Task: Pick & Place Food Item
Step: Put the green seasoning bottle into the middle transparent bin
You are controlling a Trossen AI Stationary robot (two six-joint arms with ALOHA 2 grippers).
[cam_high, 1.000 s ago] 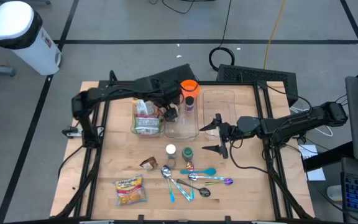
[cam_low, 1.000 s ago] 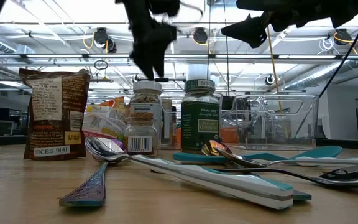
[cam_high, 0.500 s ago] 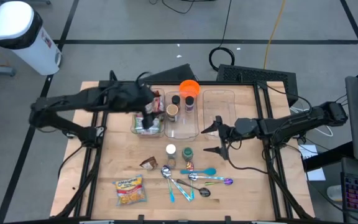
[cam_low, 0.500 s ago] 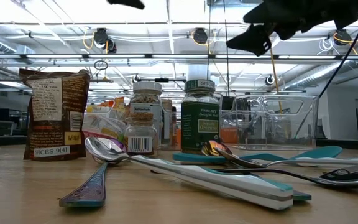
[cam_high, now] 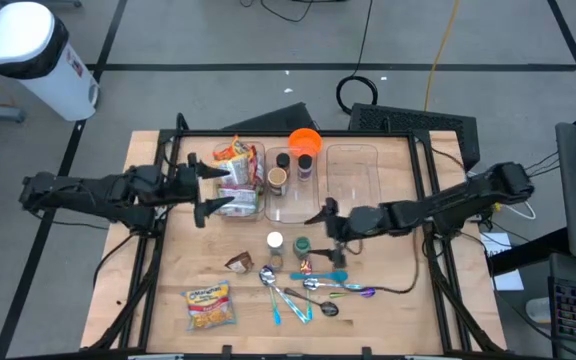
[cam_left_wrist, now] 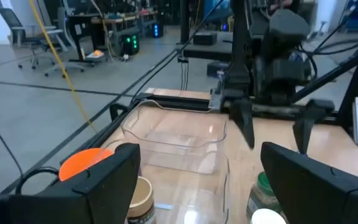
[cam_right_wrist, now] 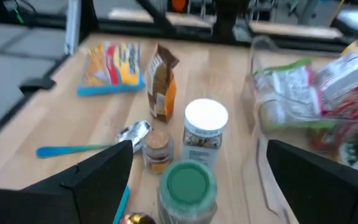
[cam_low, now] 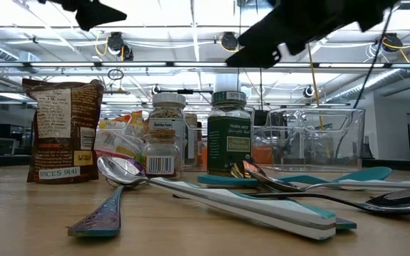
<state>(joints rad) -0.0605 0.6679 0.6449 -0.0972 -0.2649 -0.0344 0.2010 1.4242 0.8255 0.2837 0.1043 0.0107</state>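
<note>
On the table stand a green-lidded jar (cam_high: 302, 244) (cam_right_wrist: 186, 186), a white-lidded jar (cam_high: 274, 241) (cam_right_wrist: 206, 127) and a small brown-topped jar (cam_high: 276, 260). Beside them a brown pouch (cam_high: 239, 262) and a yellow packet (cam_high: 209, 303) rest on the wood. Snack bags (cam_high: 234, 180) fill the left clear bin (cam_high: 258, 212). Three jars (cam_high: 278, 180) stand in the middle bin. My right gripper (cam_high: 320, 232) (cam_right_wrist: 197, 162) hangs open above the table, just right of the green-lidded jar, pointing at the jars. My left gripper (cam_high: 213, 188) (cam_left_wrist: 201, 162) is open and nearly level, at the left bin's left side, holding nothing.
An empty clear bin (cam_high: 353, 175) stands at the far right of the row. An orange lid (cam_high: 305, 138) sits behind the middle bin. Several spoons (cam_high: 308, 290) lie near the front, right of the yellow packet. Bare wood lies at the near left and far right.
My left gripper has drawn back from over the bins toward the table's left edge and tipped from pointing down to nearly level. My right gripper has gone toward the table's left edge, closer to the standing jars, and sunk a little. Both stay open.
</note>
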